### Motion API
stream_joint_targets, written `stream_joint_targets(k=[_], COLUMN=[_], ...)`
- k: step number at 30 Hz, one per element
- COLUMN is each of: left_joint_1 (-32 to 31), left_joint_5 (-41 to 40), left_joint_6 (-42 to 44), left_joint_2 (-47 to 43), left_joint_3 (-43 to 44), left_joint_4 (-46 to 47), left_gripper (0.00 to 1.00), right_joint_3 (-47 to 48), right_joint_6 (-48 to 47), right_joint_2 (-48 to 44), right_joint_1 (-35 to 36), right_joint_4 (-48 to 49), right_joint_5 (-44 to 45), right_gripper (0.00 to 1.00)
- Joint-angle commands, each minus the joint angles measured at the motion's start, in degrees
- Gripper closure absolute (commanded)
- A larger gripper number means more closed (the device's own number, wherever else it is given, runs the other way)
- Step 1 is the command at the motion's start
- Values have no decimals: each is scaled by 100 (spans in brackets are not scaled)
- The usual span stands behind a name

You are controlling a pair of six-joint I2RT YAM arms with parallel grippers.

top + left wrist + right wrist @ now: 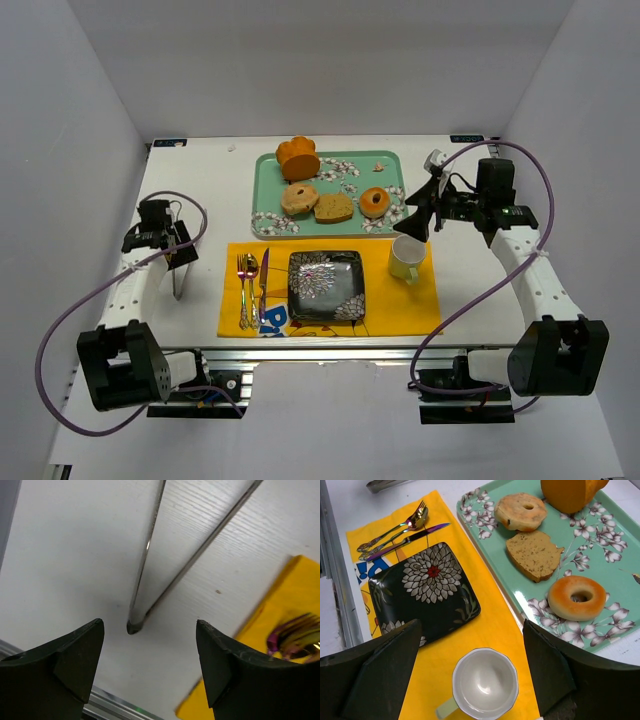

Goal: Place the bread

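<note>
The bread lies on a teal flowered tray [390,165]: a pale bagel [299,198], a brown-crusted slice [333,208] and an orange-brown donut [375,202]. The right wrist view shows the same bagel [520,511], slice [535,554] and donut [577,597]. My right gripper [415,215] hangs open over the tray's right front corner, above a pale yellow-green mug [485,682], and its jaws [471,627] hold nothing. At the table's left, my left gripper [178,255] is open and empty [150,630] over the tip of metal tongs [134,625].
A tall orange fluted cake [298,157] stands at the tray's back. On the yellow placemat [400,305] sit a black flowered plate [326,285], the mug [406,258] and iridescent cutlery [250,285]. The tongs [178,275] lie left of the mat.
</note>
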Motion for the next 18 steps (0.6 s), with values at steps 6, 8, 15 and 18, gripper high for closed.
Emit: stream_joint_targets(k=[6,8,15,18], left_joint_1=[348,348,339,347], left_joint_5=[1036,1194,922,843], left_joint_6=[2139,2262,2649,2685], left_joint_2=[419,577,1281,1492], left_joint_3=[-571,-624,-756,-739], left_joint_4=[1435,1690,2322,2481], left_gripper=[15,14,13,13], right_joint_3=[-229,-229,-212,-212], right_joint_6=[-156,-156,-279,-297], right_joint_2=[-50,-33,-15,11], right_joint_1=[-54,-81,-195,-239], right_joint_4=[330,321,233,163], right_joint_5=[-176,-167,-70,-62], right_gripper=[13,13,12,12])
